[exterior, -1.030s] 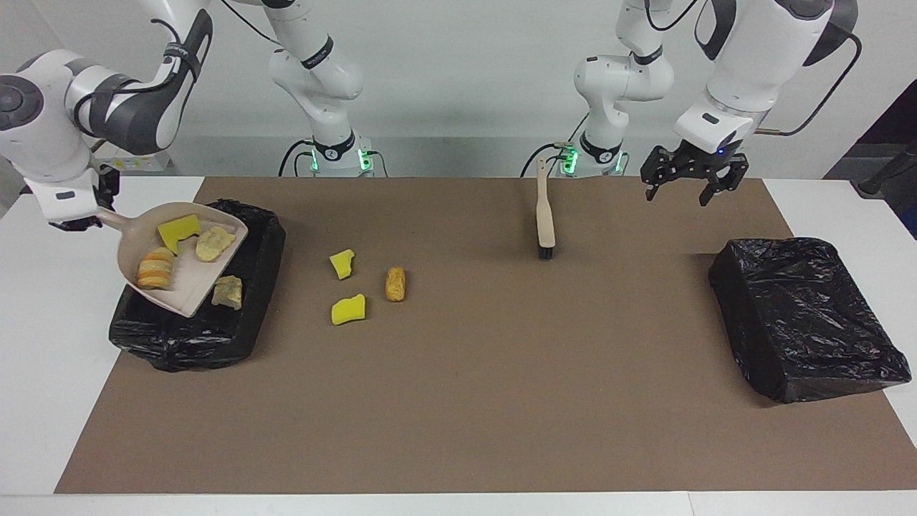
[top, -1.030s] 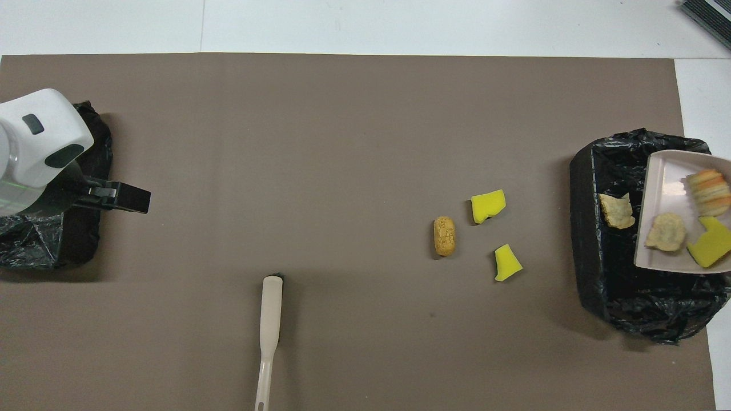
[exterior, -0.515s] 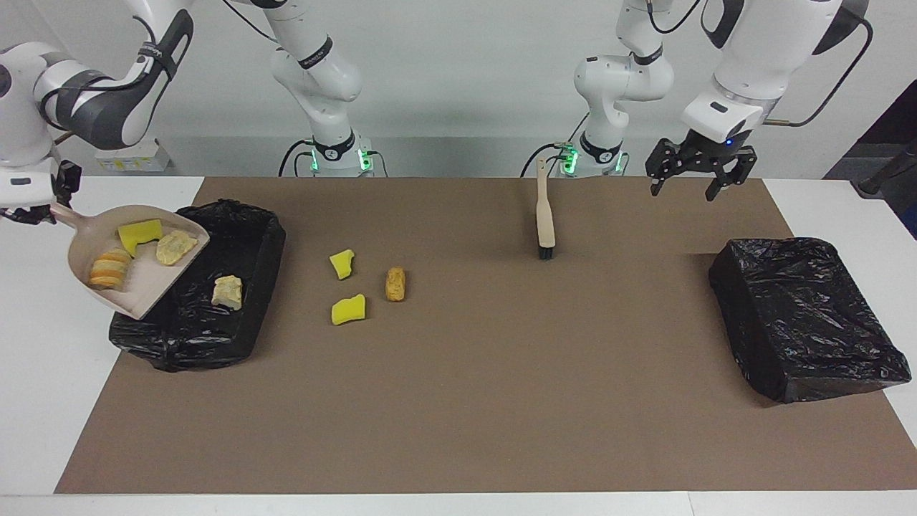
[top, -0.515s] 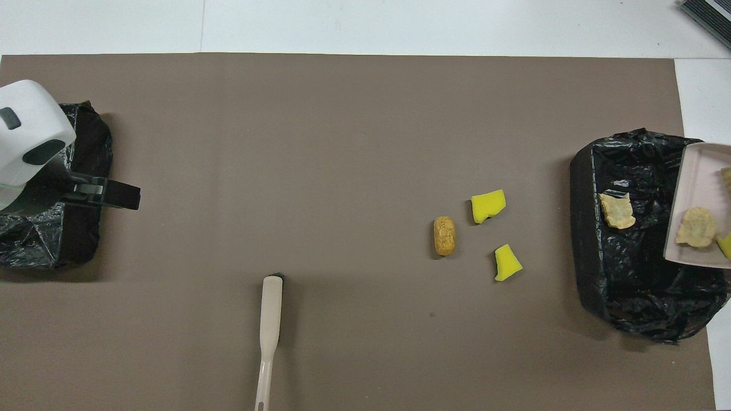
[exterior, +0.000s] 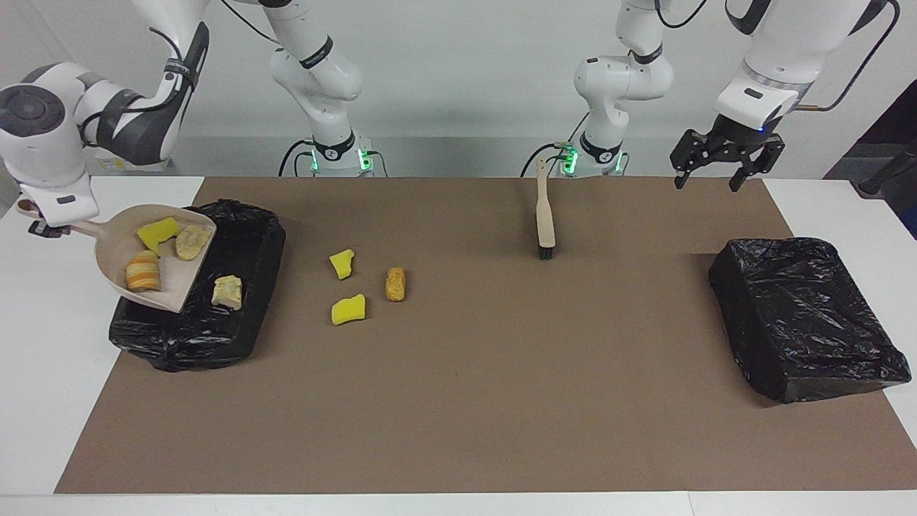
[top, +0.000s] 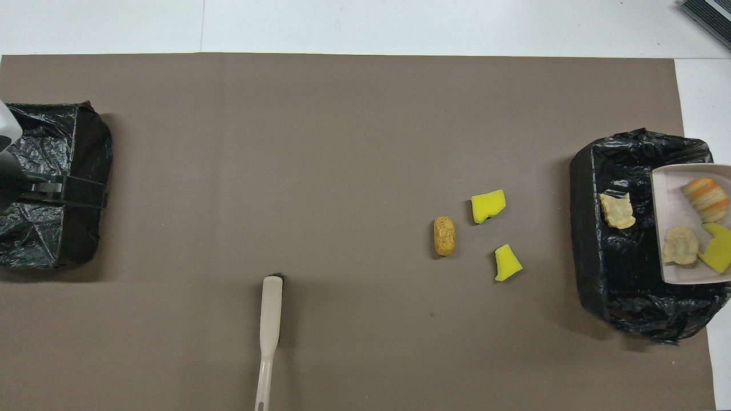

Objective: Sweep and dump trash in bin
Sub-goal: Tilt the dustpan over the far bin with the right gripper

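My right gripper (exterior: 44, 226) is shut on the handle of the beige dustpan (exterior: 172, 278), which hangs tilted over the black-bagged bin (exterior: 251, 236) at the right arm's end. In the pan lie a yellow sponge chunk (exterior: 157, 231), a tan lump (exterior: 190, 241) and an orange-striped lump (exterior: 143, 272). Another tan lump (exterior: 226, 291) lies in the bin. On the mat beside the bin lie two yellow sponge chunks (exterior: 342, 263) (exterior: 349, 309) and a brown nugget (exterior: 395, 284). My left gripper (exterior: 722, 161) hangs open and empty, up in the air at the left arm's end.
A wooden-handled brush (exterior: 545, 215) lies on the brown mat (exterior: 466, 401) close to the robots, its bristle end pointing away from them. A second black-bagged bin (exterior: 806, 315) stands at the left arm's end.
The right arm swung the dustpan out toward the table's end and back over the bin, its three scraps still in it. The left gripper rose and moved toward its own end.
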